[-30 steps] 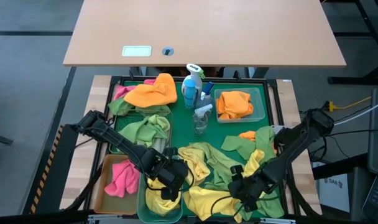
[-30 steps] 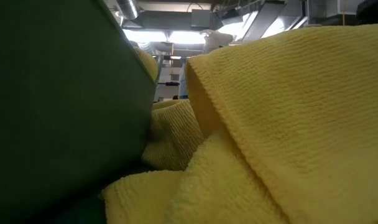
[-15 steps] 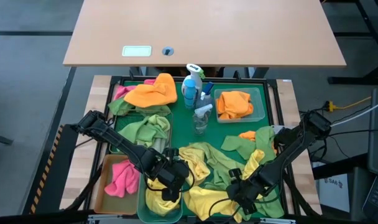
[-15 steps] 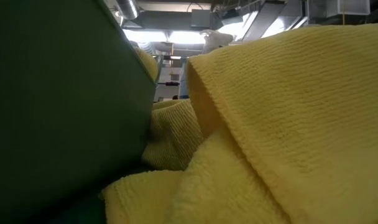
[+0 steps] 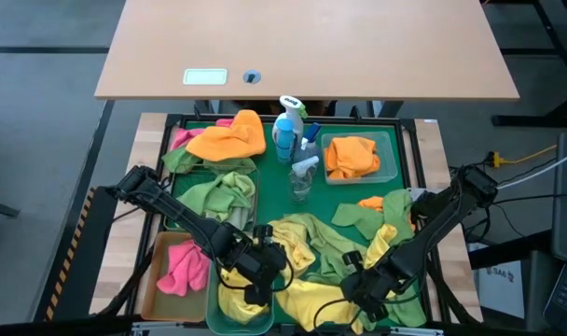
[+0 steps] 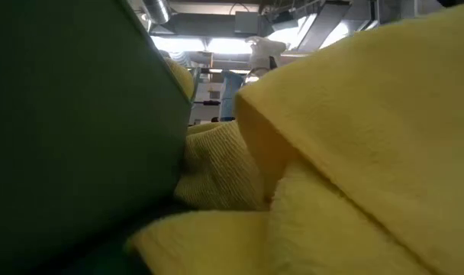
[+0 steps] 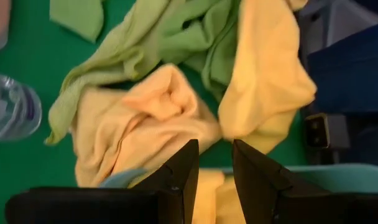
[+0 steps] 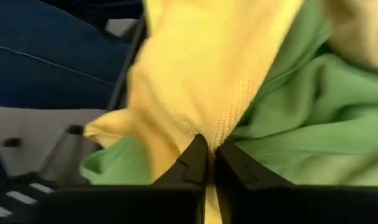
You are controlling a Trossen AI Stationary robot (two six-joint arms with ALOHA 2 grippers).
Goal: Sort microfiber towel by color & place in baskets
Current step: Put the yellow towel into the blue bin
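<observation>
Pinching a yellow towel [image 8: 207, 68] in its closed fingers, right gripper [image 5: 366, 286] sits at the pile's near edge | towel's length runs up from the fingertips | left gripper [image 5: 257, 280] narrow, apart, over teal basket [image 5: 214, 313] | since earlier: right jaws shut, cloth fold shifted in low view.

tray [image 5: 409, 201]: deep green floor
amber-tan basket [image 5: 154, 257]: holds a pink towel [image 5: 183, 266]
teal basket [image 5: 215, 313]: yellow towel [image 5: 239, 301] inside
clear basket [image 5: 391, 159]: orange towel [image 5: 351, 155] inside
middle pile [image 5: 316, 245]: lime green and yellow, mixed
spray bottles [image 5: 288, 126]: at least 3 — one with a white-and-green head, one with a dark blue head, and one clear
desk [image 5: 307, 47]: pale wood (plain, no pattern)
arms [image 5: 167, 210]: black
</observation>
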